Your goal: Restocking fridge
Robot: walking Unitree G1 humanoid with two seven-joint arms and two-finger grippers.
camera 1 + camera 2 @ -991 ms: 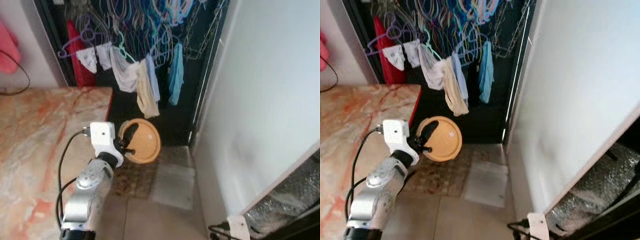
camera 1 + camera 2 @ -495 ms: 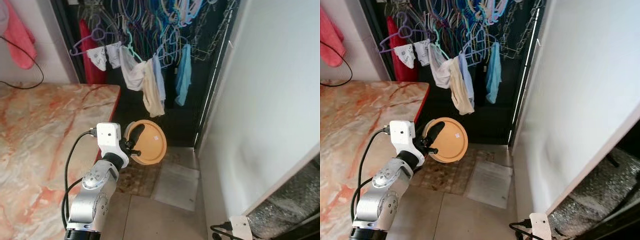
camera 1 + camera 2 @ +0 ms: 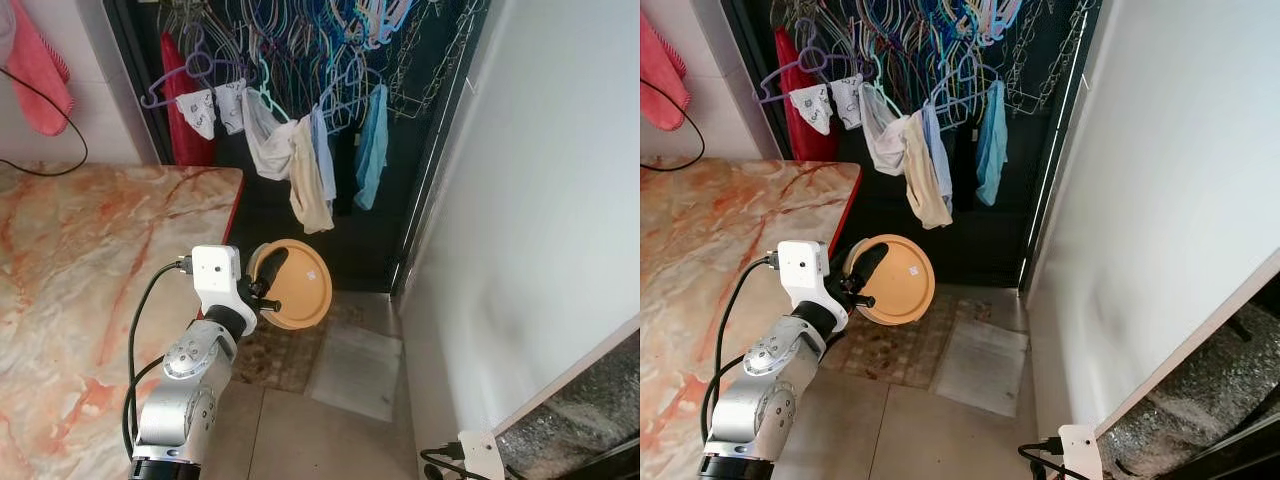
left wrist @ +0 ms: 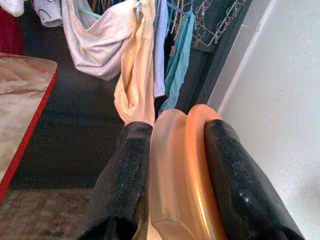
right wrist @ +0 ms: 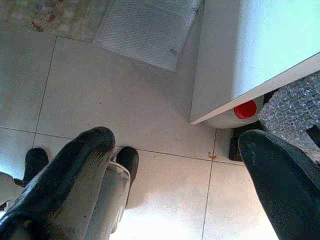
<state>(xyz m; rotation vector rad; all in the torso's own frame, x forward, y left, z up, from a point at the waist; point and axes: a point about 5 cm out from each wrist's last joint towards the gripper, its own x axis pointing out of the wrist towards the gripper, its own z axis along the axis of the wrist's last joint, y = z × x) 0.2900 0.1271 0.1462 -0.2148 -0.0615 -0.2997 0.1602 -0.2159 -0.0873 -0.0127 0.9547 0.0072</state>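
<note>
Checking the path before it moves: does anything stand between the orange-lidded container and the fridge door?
Nothing visible does. The left gripper holds the orange-lidded container over open floor; the white fridge door stands to its right, the hanging clothes behind it.

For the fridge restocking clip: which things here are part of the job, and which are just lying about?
Part of the job:
- left gripper, shut on the orange-lidded container
- white fridge door
- right gripper, open, hanging over the floor

Just lying about:
- clothes on hangers
- marble counter
- floor mat
- pink towel
</note>
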